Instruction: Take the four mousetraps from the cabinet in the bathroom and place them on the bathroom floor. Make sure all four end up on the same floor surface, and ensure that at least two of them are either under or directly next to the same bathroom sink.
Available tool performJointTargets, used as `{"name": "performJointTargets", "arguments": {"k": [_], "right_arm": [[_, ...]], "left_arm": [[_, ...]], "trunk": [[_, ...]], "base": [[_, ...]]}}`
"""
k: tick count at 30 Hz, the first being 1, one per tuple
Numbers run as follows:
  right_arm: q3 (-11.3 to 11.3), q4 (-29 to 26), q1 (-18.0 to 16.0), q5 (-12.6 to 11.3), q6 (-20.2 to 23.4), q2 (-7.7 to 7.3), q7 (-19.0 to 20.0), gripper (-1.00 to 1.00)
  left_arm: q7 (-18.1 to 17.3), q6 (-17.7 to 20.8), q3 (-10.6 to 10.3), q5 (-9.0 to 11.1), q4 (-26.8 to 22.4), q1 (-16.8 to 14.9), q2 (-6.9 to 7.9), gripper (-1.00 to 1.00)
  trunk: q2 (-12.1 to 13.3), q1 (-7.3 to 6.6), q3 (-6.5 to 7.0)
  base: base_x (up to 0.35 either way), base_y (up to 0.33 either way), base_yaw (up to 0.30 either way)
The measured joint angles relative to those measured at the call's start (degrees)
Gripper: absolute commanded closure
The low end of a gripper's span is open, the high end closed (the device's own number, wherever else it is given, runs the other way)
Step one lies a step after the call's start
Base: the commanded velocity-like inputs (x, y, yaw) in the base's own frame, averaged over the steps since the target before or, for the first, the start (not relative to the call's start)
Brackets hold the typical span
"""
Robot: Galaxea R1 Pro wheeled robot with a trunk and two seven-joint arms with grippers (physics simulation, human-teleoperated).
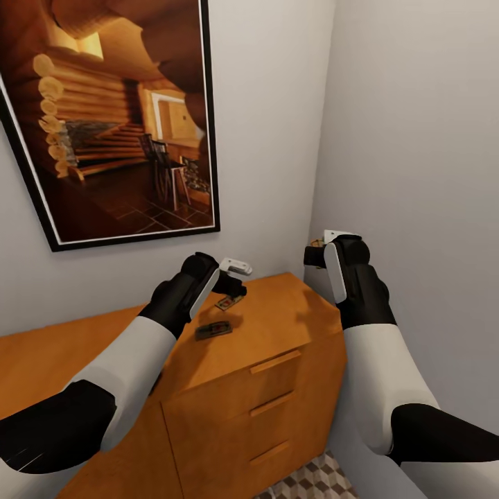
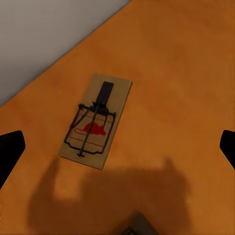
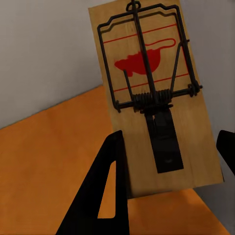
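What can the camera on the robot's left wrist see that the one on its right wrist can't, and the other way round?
Left wrist camera: a mousetrap lying flat on the cabinet top, between the wide-apart tips of the left tool, with the tool's shadow below it.

Right wrist camera: another mousetrap held up off the cabinet, gripped at its lower edge by the right tool, the wall behind it.

Both: orange-brown cabinet wood, grey wall, a trap with a red mouse print.

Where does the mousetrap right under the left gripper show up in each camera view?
Head view: mousetrap on the cabinet top, just below the left gripper.
Left wrist view: centre-left, flat on orange wood.
Right wrist view: not this one; another mousetrap is held there.
Shared landmark: the orange cabinet top.
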Motion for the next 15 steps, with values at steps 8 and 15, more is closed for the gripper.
{"name": "performJointTargets", "arguments": {"k": [8,15], "right_arm": [[0.06,0.0,0.0,0.0,0.0,0.0,0.01,1.0],[0.06,0.02,0.0,-0.03,0.0,0.0,0.07,1.0]], "left_arm": [[0.0,0.0,0.01,-0.01,0.24,0.02,-0.04,-1.0],[0.0,0.0,-0.06,0.02,0.79,0.02,-0.06,-1.0]], "trunk": [[0.0,0.01,0.0],[0.0,0.01,0.0]], "base": [[0.024,0.0,0.0],[0.021,0.0,0.0]]}}
